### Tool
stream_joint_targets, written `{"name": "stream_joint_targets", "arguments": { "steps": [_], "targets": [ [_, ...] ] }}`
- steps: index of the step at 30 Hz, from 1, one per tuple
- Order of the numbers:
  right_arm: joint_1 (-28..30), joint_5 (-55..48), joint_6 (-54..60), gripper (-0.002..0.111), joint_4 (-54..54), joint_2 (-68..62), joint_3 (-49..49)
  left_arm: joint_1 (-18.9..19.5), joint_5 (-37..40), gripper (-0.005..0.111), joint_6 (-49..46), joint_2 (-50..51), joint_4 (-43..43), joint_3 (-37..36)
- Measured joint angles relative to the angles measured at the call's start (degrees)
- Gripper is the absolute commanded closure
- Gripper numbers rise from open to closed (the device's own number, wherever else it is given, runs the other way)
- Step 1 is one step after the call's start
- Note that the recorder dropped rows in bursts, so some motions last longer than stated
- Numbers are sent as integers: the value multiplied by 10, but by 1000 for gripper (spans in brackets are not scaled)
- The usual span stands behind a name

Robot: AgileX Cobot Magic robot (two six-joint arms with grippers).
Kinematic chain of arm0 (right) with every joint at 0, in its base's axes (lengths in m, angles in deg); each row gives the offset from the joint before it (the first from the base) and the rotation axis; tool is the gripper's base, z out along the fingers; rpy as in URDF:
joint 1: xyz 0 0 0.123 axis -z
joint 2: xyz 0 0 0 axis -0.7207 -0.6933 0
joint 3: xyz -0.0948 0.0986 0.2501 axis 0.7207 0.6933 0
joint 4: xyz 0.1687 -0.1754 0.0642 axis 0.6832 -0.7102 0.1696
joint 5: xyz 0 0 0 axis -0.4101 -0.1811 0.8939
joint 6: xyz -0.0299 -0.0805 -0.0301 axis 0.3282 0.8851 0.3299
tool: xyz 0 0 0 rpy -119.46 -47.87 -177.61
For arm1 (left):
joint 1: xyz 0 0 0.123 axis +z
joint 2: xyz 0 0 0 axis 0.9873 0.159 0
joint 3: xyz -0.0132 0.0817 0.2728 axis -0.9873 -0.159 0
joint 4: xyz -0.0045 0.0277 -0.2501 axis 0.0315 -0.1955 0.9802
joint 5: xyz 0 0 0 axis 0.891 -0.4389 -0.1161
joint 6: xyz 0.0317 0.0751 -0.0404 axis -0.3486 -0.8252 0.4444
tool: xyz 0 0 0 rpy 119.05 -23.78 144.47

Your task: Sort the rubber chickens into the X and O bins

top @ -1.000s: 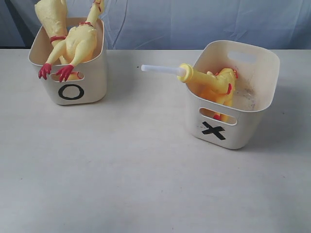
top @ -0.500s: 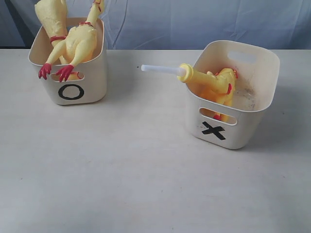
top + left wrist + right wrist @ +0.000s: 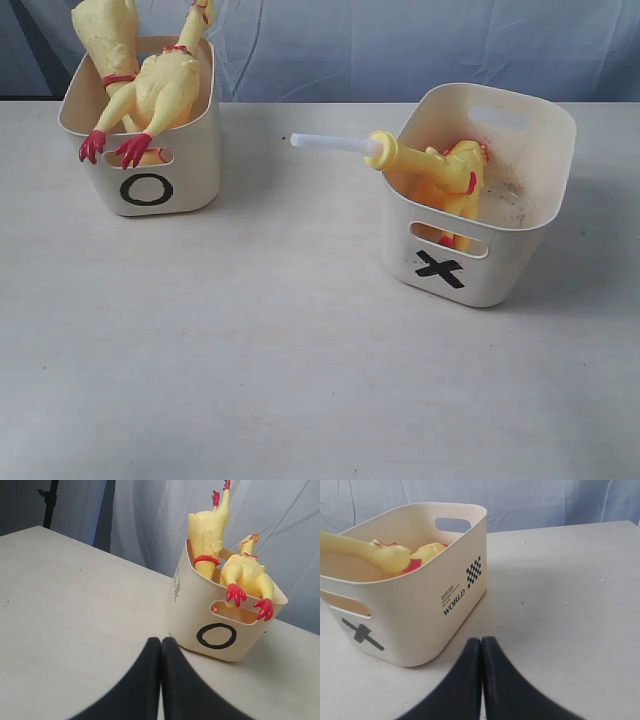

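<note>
**All Sorted, Nothing Held**

Found two rubber chickens heaped in the O bin at the far left of the counter, red feet draped over the rim. Found a third chicken in the X bin to the right, white tube jutting past the rim. Saw the left tool and right tool pinched fully together, gripping nothing.

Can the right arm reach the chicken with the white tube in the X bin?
Probably yes. The right gripper, shut and empty, faces the X bin with nothing between them. The bin is open-topped and the chicken pokes over its rim.
</note>
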Motion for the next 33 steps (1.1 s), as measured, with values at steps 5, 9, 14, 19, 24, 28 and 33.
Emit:
{"name": "stream_joint_targets", "arguments": {
  "steps": [5, 9, 14, 19, 24, 28, 33],
  "targets": [
    [0, 0, 0, 108, 0, 0, 0, 0, 1, 107, -40, 0, 12, 0],
    [0, 0, 0, 108, 0, 0, 0, 0, 1, 107, -182, 0, 81, 0],
    [0, 0, 0, 108, 0, 0, 0, 0, 1, 107, -322, 0, 156, 0],
    [0, 0, 0, 108, 0, 0, 0, 0, 1, 107, -354, 0, 165, 0],
    [0, 0, 0, 108, 0, 0, 0, 0, 1, 107, -359, 0, 165, 0],
    [0, 0, 0, 108, 0, 0, 0, 0, 2, 107, -359, 0, 165, 0],
    [0, 0, 0, 108, 0, 0, 0, 0, 3, 107, -331, 0, 155, 0]
  ]
}}
